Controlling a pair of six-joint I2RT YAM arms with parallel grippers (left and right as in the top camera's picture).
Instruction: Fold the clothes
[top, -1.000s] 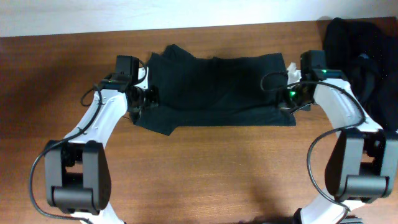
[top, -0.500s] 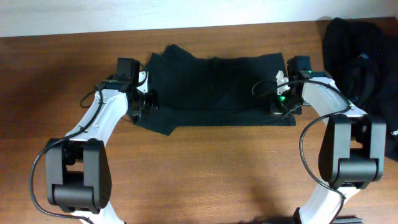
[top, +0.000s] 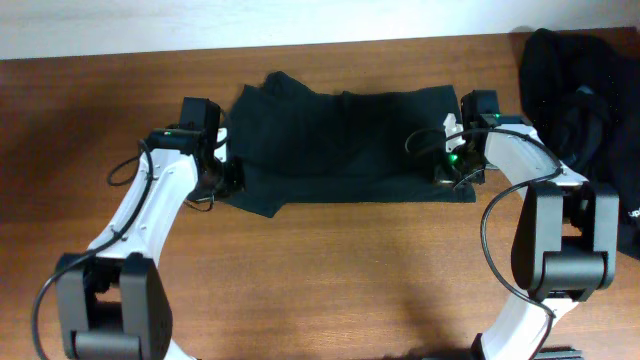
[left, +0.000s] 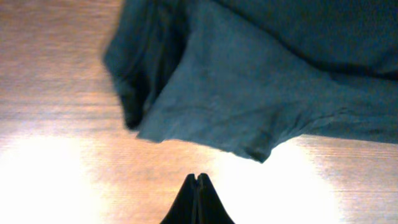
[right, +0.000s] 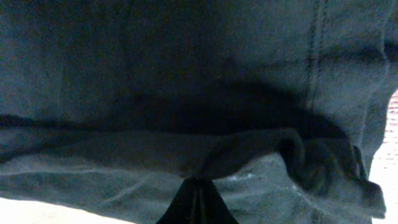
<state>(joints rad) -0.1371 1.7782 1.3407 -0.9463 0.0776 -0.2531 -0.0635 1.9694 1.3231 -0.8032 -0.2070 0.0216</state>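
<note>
Closest to me, a broad stretch of bare brown wooden table (top: 330, 270) lies between the two arm bases, with nothing on it up to the shirt's near hem. That hem runs almost straight across. At its left end a sleeve corner of the dark, flat-lying short-sleeved T-shirt (top: 350, 145) juts a little nearer. The left gripper (top: 222, 178) sits just off that corner. In its wrist view the fingers are pressed together on nothing (left: 197, 186), over bare wood (left: 62, 124) and just short of the ragged sleeve edge (left: 261, 81). On the right, the right gripper (top: 445, 172) is over the shirt's right end, close to its near corner. Its wrist view shows the fingers pressed together (right: 198, 186) right against a raised, rolled fold of the cloth (right: 186, 74). I cannot tell whether any fabric is caught between them. The shirt's far edge is uneven, with a bump at its left. It stops short of the table's back edge, leaving a thin strip of wood. Far right, a heaped pile of black soft garments (top: 575, 90) fills that corner, near the right arm.
</note>
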